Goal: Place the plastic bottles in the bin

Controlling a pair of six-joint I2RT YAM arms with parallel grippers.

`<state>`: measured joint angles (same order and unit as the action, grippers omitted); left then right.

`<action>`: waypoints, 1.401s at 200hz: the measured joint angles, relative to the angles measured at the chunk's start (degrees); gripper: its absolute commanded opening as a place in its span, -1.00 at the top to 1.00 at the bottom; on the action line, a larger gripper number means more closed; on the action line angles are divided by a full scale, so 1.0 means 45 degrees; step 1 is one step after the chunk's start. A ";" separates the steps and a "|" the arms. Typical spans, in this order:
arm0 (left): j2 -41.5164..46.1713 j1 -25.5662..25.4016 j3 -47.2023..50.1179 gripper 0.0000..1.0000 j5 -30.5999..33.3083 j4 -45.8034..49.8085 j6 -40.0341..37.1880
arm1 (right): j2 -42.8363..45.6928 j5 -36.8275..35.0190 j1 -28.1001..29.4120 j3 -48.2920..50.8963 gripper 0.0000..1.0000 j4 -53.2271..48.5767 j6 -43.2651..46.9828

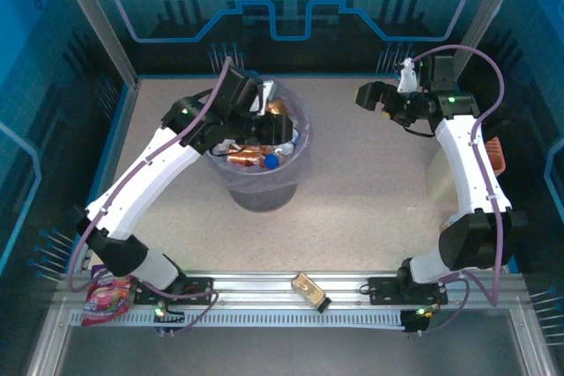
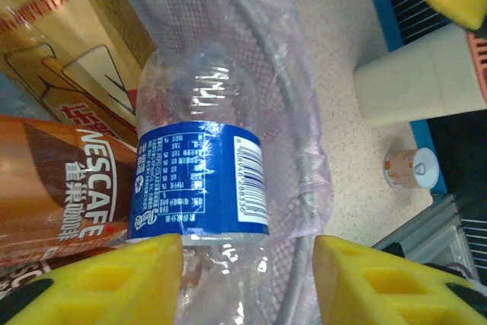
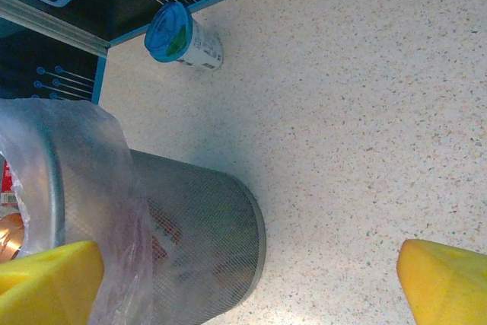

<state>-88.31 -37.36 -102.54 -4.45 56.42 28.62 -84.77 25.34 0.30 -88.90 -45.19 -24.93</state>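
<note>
left fingers (image 2: 114,283) partly parted, right fingers (image 3: 449,283) spread wide, both aimed downward

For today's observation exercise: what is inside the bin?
The bin holds a clear blue-labelled bottle, a brown Nescafe bottle and a yellowish bottle; whatever lies beneath them is covered.

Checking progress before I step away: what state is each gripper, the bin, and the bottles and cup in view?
left gripper: above the bin, jaws parted, not clamping anything.
right gripper: wide open, empty.
bin: upright, bag-lined, partly filled.
blue-label bottle: lying inside the bin.
Nescafe bottle: lying inside the bin.
blue-lidded cup: standing upright, lid on.
</note>
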 measured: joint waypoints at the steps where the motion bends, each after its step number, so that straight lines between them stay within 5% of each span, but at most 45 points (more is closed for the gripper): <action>1: -0.0010 0.0000 0.0010 0.06 0.0005 -0.0005 0.0000 | 0.0010 0.0000 -0.0005 0.0010 -0.99 0.0005 -0.0005; 31: -0.0126 0.0005 0.0160 0.04 0.0005 -0.0121 -0.0005 | 0.0053 0.0092 -0.0024 0.0063 -0.99 0.0058 -0.0005; 110: 0.0359 0.0466 -0.2686 -0.97 0.1846 0.0675 -0.1739 | 0.0155 0.0015 -0.0097 0.0073 -0.99 0.0063 0.0403; 122: 0.0962 0.0908 -0.2477 -0.98 0.2438 0.0612 -0.2108 | 0.0238 -0.0257 -0.0092 0.0102 -0.99 0.0126 0.0636; 204: 0.7762 0.6926 0.8767 -0.98 0.6737 -0.4881 -0.3162 | 0.2166 -0.5926 0.1753 0.3803 -0.99 0.2837 0.3847; 280: 0.7053 0.7266 1.6645 -0.98 0.7936 -1.1322 -0.3580 | 0.2220 -0.7679 0.1753 0.9646 -0.99 0.7533 0.3954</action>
<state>-56.58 -4.67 -27.64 31.27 5.48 12.51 -74.78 -9.21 8.19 -45.50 -11.29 -7.14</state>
